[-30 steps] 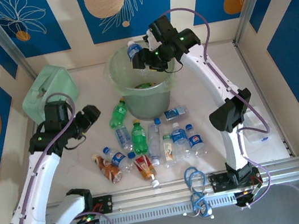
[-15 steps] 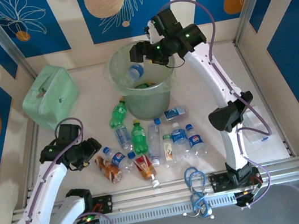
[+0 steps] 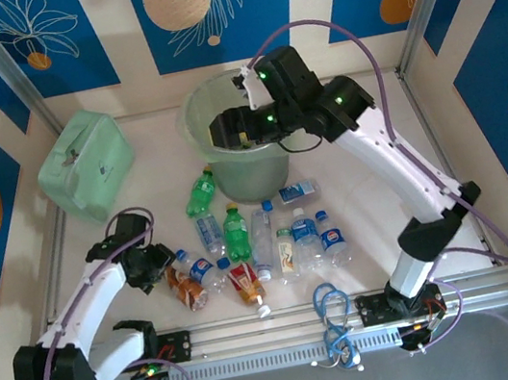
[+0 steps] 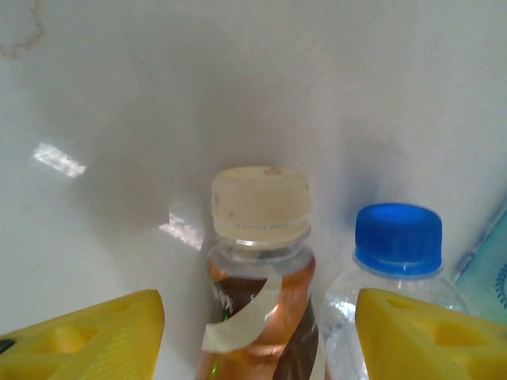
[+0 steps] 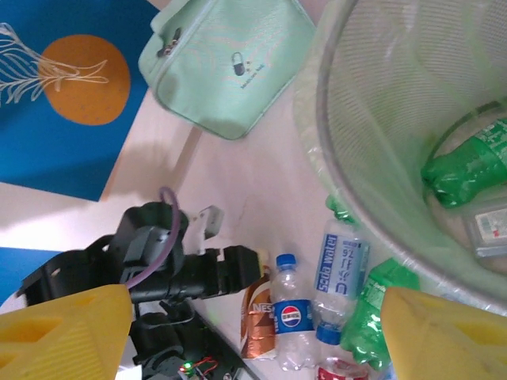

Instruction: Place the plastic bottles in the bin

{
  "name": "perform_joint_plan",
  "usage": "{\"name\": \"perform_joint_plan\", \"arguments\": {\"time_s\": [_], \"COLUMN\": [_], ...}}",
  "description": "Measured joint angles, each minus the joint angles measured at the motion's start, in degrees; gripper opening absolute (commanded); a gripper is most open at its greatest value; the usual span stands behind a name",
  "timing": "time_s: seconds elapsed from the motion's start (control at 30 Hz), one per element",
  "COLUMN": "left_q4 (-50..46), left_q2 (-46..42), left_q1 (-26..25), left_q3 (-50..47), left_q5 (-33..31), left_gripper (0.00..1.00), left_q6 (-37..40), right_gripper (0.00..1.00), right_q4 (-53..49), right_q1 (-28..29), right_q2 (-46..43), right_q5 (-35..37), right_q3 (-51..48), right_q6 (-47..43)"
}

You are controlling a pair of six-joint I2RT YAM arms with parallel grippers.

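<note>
Several plastic bottles (image 3: 262, 237) lie on the table in front of the bin (image 3: 252, 176), among them green ones (image 3: 235, 232) and blue-labelled clear ones (image 3: 331, 238). My left gripper (image 4: 257, 332) is low at the left end of the group, open. Its yellow fingertips (image 4: 95, 336) stand on either side of a brown-labelled bottle with a cream cap (image 4: 260, 206), with a gap on both sides. A blue-capped bottle (image 4: 398, 237) lies right beside it. My right gripper (image 3: 228, 131) hovers over the bin's left rim, open and empty. Inside the bin lie a green bottle (image 5: 467, 162) and a clear one (image 5: 495, 226).
A mint-green soft case (image 3: 84, 165) sits at the back left, beside the wall. Blue cable loops (image 3: 332, 318) hang by the front rail. The right arm's elbow (image 3: 432, 233) stands near the right side of the bottle group.
The blue-labelled bottle left my right gripper and dropped into the bin; that gripper then shifted left. My left arm swung down to the brown-labelled bottle, its jaws narrowing around it.
</note>
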Motion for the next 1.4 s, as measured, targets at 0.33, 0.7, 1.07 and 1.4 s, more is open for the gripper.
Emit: {"name": "perform_joint_plan", "arguments": {"time_s": [0.33, 0.7, 1.07, 1.4], "left_q4": [5.60, 8.87, 8.66, 5.84], "left_q2": [5.29, 9.84, 10.64, 8.94], "left_q1": [0.02, 0.00, 0.02, 0.02], "left_q3": [-0.85, -1.40, -1.44, 3.48], "left_q5": [-0.07, -0.52, -1.66, -3.13], "left_gripper": [0.64, 0.56, 0.45, 0.38], "left_q6": [-2.43, -2.99, -3.04, -0.46], "right_gripper": [0.82, 0.81, 0.81, 0.81], "right_q4": [4.37, 6.34, 6.82, 7.10], "right_q1": [1.57, 1.62, 1.62, 1.73], "right_q2": [-5.35, -5.40, -5.40, -5.40], "right_q5": [0.72, 0.90, 0.92, 0.90], "right_q3": [-12.46, -12.76, -13.73, -13.77], "right_q6": [2.49, 2.75, 2.95, 2.95]}}
